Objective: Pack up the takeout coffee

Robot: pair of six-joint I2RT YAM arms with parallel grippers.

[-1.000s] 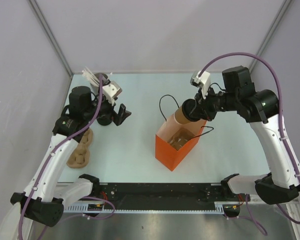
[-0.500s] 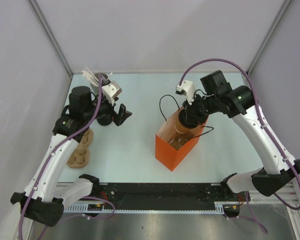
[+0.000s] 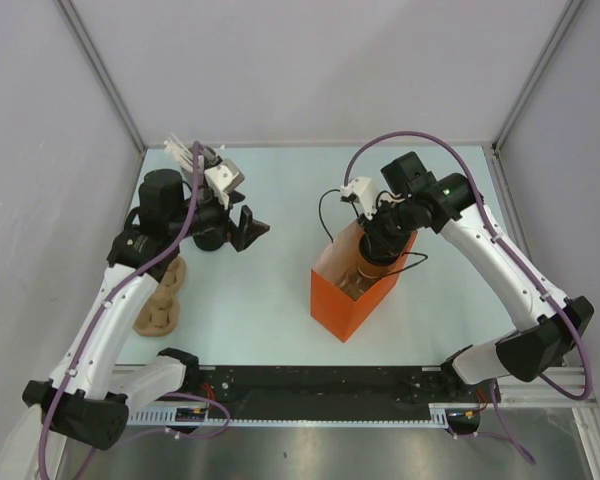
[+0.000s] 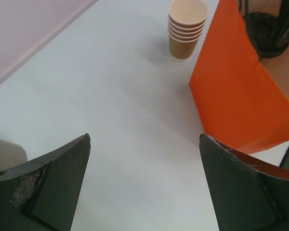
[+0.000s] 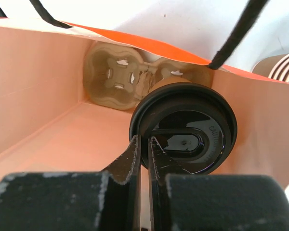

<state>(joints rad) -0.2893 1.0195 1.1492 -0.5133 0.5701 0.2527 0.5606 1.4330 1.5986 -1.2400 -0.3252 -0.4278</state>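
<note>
Right claw: your right claw (image 5: 144,150) is pinched almost closed on the takeout coffee (image 5: 183,132), gripping only one edge of its black lid.
Coffee position: the cup hangs inside the orange bag (image 5: 48,82), close to the moulded cup carrier (image 5: 118,74) that lies at the bag's end. You cannot tell whether its base touches the bag floor.
Lid risk: with a one-edge grip, the lid could pop loose or the cup could tilt. Let go too high and it may topple and spill.
Handle risk: a black handle (image 5: 238,31) crosses just above the lid. A careless exit could hook it and drag the bag along.
Bag risk: the bag looks like light paper, so a sideways push from your wrist could tip it on the counter (image 3: 280,200).
Left claw: your left claw (image 4: 144,139) is spread wide and holds nothing. It sits apart from the bag, so nothing steadies it.
</note>
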